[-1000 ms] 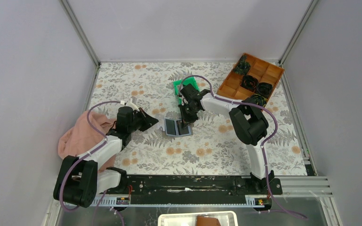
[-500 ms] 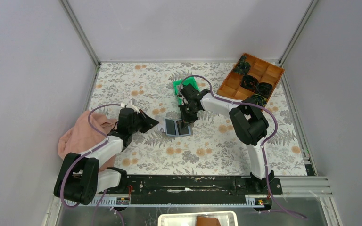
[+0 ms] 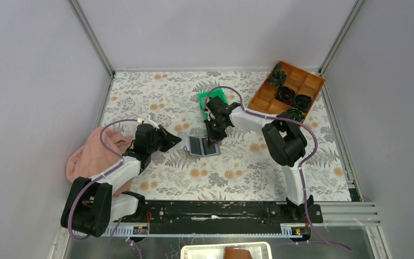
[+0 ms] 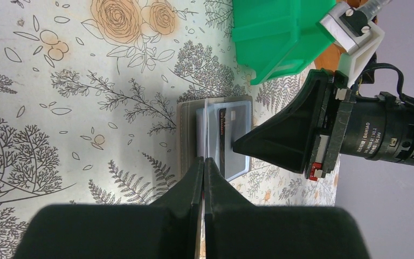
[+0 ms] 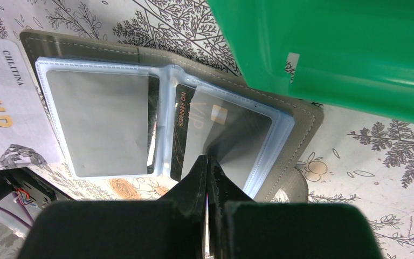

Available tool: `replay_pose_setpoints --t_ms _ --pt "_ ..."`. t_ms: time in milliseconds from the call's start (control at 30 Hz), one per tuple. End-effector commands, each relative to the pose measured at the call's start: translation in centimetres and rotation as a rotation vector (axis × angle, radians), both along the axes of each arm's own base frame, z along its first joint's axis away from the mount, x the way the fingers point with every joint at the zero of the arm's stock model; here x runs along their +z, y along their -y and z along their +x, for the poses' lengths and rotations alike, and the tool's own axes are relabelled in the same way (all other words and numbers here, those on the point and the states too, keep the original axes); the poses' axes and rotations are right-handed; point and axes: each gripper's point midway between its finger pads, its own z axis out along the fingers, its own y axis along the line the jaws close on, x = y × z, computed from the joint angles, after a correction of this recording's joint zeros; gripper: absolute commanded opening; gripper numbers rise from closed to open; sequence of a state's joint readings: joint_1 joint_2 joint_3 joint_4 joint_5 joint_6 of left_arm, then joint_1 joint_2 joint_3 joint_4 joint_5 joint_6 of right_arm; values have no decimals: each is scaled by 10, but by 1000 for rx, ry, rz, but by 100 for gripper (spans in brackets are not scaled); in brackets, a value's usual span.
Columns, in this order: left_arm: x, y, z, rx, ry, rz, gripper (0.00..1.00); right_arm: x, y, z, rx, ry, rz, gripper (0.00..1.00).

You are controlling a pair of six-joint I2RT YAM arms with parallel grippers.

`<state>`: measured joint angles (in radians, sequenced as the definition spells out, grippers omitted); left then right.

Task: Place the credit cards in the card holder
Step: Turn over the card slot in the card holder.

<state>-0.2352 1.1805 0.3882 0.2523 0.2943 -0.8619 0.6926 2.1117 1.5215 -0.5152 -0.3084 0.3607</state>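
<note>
So the card holder (image 3: 196,146) is lying flat open in the middle of the counter (image 3: 237,178), just in front of the green bin (image 3: 209,97), clear sleeves facing up. The right jaws are closed. From the wrist view their fingertips (image 5: 198,178) look to be pressing on the right-hand sleeve, where a dark card (image 5: 186,121) already sits behind the plastic. The left jaws are closed too, pinching a silvery VIP card (image 5: 2,121) and holding it right at the holder's left edge, not in anything yet. I can't tell if it's touching. The left sleeve (image 5: 102,116) looks to have a dark card in it too, but I'd guess that's the target. If it were me, I'd leave the right tip pinning the holder so it can't skid on that slick cloth. I'd bring the silvery card in low and nearly flat and lead with one corner into the slot mouth. I honestly can't see which side that sleeve opens on, so that needs finding first. Slide rather than shove, since that thin plastic will probably buckle. Only let go once most of the card is under it.
</note>
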Motion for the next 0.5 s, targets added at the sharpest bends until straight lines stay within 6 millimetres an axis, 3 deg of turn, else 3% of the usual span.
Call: replay_pose_setpoints --t_ms 0,467 --pt "12 -1 5 6 57 10 0 -10 4 -8 11 -37 -18 0" --pt "10 0 7 19 53 -8 0 -10 5 -10 12 -39 -16 0"
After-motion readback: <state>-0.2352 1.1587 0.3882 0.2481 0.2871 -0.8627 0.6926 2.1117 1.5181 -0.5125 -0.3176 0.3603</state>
